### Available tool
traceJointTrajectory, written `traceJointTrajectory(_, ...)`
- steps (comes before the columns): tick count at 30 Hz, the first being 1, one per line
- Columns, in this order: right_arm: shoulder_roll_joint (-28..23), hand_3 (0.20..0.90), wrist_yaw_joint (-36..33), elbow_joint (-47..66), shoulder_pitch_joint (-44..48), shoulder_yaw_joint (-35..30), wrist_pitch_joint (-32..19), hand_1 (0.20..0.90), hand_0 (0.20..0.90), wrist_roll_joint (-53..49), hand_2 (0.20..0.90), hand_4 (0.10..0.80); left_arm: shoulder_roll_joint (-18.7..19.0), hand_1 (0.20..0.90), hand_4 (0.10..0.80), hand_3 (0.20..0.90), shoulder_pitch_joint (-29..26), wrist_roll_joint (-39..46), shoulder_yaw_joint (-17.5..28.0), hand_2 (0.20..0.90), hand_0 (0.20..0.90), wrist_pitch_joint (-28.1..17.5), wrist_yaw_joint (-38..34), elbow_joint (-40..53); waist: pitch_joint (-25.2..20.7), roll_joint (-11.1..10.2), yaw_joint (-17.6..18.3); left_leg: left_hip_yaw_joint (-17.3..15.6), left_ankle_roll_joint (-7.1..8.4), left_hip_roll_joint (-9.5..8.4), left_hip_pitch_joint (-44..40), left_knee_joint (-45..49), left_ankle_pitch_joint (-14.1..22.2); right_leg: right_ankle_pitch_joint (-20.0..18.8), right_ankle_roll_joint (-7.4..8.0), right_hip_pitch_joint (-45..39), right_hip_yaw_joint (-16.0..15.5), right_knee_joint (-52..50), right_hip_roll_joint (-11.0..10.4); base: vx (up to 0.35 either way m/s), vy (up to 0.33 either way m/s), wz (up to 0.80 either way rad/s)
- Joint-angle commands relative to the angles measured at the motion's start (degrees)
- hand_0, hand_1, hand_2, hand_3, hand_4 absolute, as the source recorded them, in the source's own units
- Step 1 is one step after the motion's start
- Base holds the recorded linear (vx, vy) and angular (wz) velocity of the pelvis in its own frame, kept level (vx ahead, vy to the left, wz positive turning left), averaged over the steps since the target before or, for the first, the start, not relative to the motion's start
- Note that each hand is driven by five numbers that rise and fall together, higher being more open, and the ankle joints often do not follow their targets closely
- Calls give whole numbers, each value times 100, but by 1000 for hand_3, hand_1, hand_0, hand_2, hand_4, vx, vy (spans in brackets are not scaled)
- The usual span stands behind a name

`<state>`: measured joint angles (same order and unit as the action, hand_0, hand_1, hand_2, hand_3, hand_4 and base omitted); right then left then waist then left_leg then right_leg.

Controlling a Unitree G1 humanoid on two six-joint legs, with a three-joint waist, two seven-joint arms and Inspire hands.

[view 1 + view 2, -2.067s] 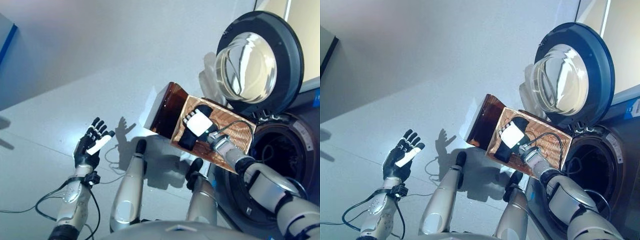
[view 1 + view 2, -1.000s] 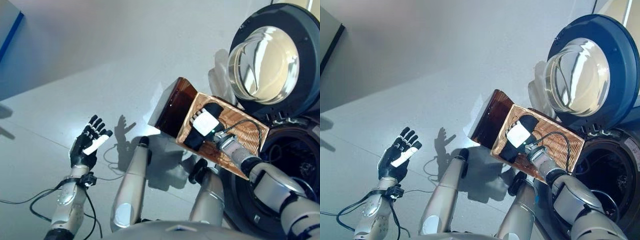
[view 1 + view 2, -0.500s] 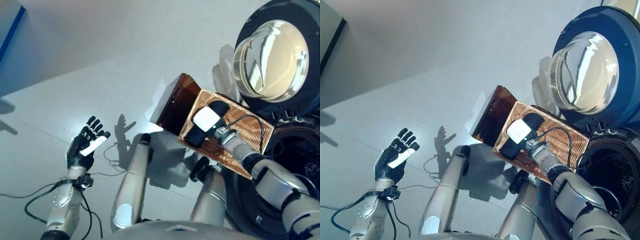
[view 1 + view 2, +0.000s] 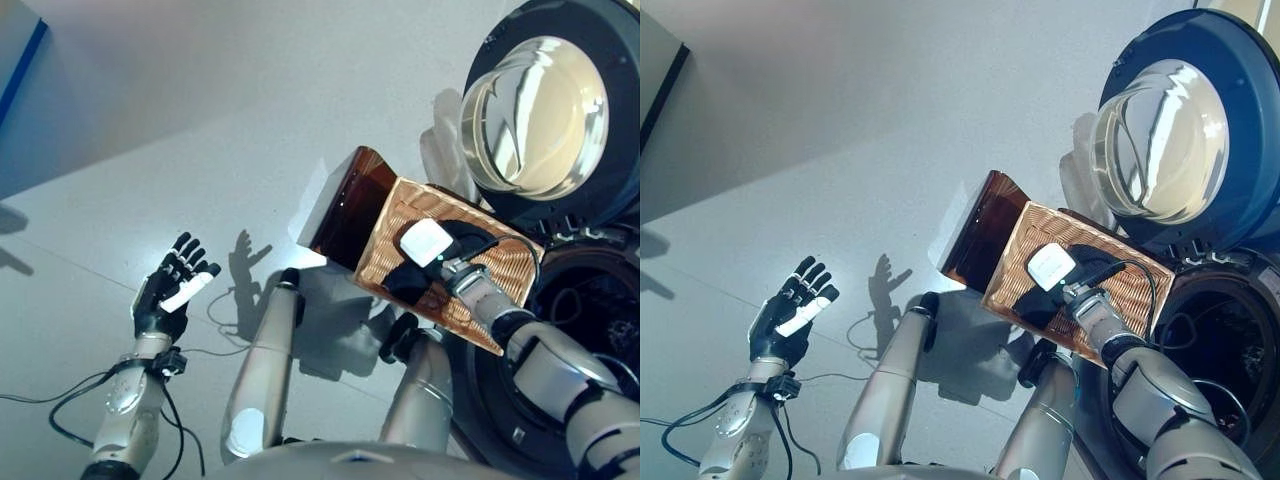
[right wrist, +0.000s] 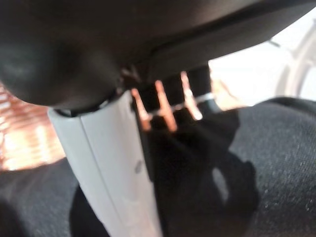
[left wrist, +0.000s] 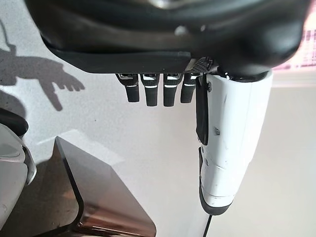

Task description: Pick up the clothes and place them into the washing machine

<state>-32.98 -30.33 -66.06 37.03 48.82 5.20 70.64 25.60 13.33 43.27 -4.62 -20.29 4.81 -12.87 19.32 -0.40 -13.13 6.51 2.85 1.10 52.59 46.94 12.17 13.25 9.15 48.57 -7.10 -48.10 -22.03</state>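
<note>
The black piece of clothing (image 5: 276,148) lies inside the brown woven basket (image 4: 400,222), which is resting on a shiny brown stand just beside the round open hole of the dark washing machine (image 4: 590,300). The head views show the basket standing upright, with the right hand (image 4: 425,250) reaching into it. They show only a dark patch around that hand. The right wrist view shows more: soft black cloth fills the space under the hand, and the basket's weave glows orange at one side. The right fingers (image 5: 197,98) point down into the cloth, but their tips are hidden, so I cannot tell if they are holding it.

The machine's round door with the clear glass bowl (image 4: 1160,130) stands open above the basket.

The left hand (image 4: 172,290) is far off to the side, raised over the pale grey floor (image 4: 200,120). Its fingers are spread straight and hold nothing. The left wrist view also shows the stand's shiny brown corner (image 6: 98,197).
</note>
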Motion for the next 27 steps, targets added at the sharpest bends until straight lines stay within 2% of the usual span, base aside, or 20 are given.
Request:
traceJointTrajectory(1, -276, 200, -477, 40, 6, -552, 440, 200, 200, -581, 200, 300, 164, 900, 800, 900, 196, -120, 425, 900, 900, -472, -62, 547, -293, 158, 85, 30, 154, 176, -1, -579, -470, -242, -97, -139, 268, -66, 114, 0, 0, 0)
traceJointTrajectory(3, 27, 200, -746, 159, -392, -1449, 287, 200, 200, -1471, 200, 300, 20, 900, 800, 900, 196, -203, 506, 900, 900, -474, -168, 496, -265, 163, 174, 24, 147, 194, -44, -611, -495, -283, -100, -183, 277, -10, 154, 0, 0, 0)
traceJointTrajectory(6, 231, 200, -902, 409, -813, -2199, -13, 200, 200, -2435, 200, 300, -105, 900, 800, 900, 206, -265, 548, 900, 900, -445, -241, 390, -246, 139, 254, 2, 149, 231, -103, -626, -494, -298, -112, -227, 283, 22, 189, -1, 1, -2)
traceJointTrajectory(7, 230, 200, -901, 410, -815, -2201, -13, 200, 200, -2434, 200, 300, -104, 900, 800, 900, 206, -265, 546, 900, 900, -445, -241, 390, -246, 138, 252, 1, 149, 231, -104, -626, -493, -299, -112, -228, 284, 23, 190, 5, -1, -7)
traceJointTrajectory(9, 494, 200, -1094, 750, -1216, -3087, -504, 200, 200, -3753, 200, 300, -247, 900, 800, 900, 283, -306, 592, 900, 900, -411, -353, 307, -203, 142, 382, -33, 150, 297, -191, -644, -488, -318, -125, -304, 315, 88, 230, 12, 4, -14)
traceJointTrajectory(10, 607, 200, -1053, 756, -1317, -3269, -697, 200, 200, -4191, 200, 300, -267, 900, 800, 900, 267, -312, 586, 900, 900, -399, -385, 258, -185, 149, 414, -57, 147, 318, -232, -636, -475, -319, -131, -311, 345, 95, 252, 8, 10, -23)
traceJointTrajectory(11, 605, 200, -1052, 757, -1321, -3272, -700, 200, 200, -4196, 200, 300, -265, 900, 800, 900, 265, -312, 583, 900, 900, -400, -385, 256, -182, 147, 408, -60, 147, 320, -237, -635, -472, -318, -131, -313, 349, 94, 254, 2, 4, -30)
traceJointTrajectory(13, 811, 200, -910, 869, -1480, -3602, -1104, 200, 200, -5121, 200, 300, -304, 900, 800, 900, 263, -312, 599, 900, 900, -376, -423, 162, -153, 164, 496, -124, 142, 379, -322, -605, -421, -298, -150, -346, 406, 137, 283, 7, 12, -24)
traceJointTrajectory(14, 811, 200, -910, 869, -1480, -3602, -1104, 200, 200, -5121, 200, 300, -304, 900, 800, 900, 263, -312, 599, 900, 900, -376, -423, 162, -152, 163, 495, -125, 142, 379, -322, -605, -421, -298, -150, -346, 406, 136, 283, 20, 6, -28)
traceJointTrajectory(16, 987, 200, -753, 847, -1592, -4078, -1429, 200, 200, -6103, 200, 300, -379, 900, 800, 900, 258, -308, 638, 900, 900, -358, -457, 85, -152, 190, 588, -207, 126, 451, -403, -570, -350, -282, -159, -344, 483, 173, 336, 34, -4, -30)
traceJointTrajectory(17, 987, 200, -753, 847, -1592, -4078, -1429, 200, 200, -6103, 200, 300, -379, 900, 800, 900, 258, -308, 638, 900, 900, -358, -457, 85, -152, 190, 587, -207, 126, 451, -403, -570, -350, -282, -159, -343, 484, 173, 336, 45, 13, -20)
traceJointTrajectory(18, 1086, 200, -669, 870, -1567, -4398, -1639, 200, 200, -6773, 200, 300, -414, 900, 800, 900, 238, -306, 667, 900, 900, -358, -498, 50, -156, 232, 652, -283, 112, 478, -445, -556, -314, -284, -161, -320, 541, 201, 363, 35, 17, -20)
traceJointTrajectory(23, 1200, 200, -396, 1124, -1563, -5123, -2256, 200, 200, -8320, 200, 300, -469, 900, 800, 900, 212, -264, 653, 900, 900, -336, -555, 47, -170, 323, 784, -408, 69, 493, -510, -536, -239, -292, -160, -290, 638, 250, 397, 29, 8, -23)
traceJointTrajectory(27, 1351, 200, 116, 1016, -1452, -5739, -2828, 200, 200, -10079, 200, 300, -509, 900, 800, 900, 170, -155, 527, 900, 900, -304, -554, 29, -209, 405, 837, -449, 57, 483, -553, -604, -212, -279, -154, -281, 671, 296, 397, 11, 2, -2)
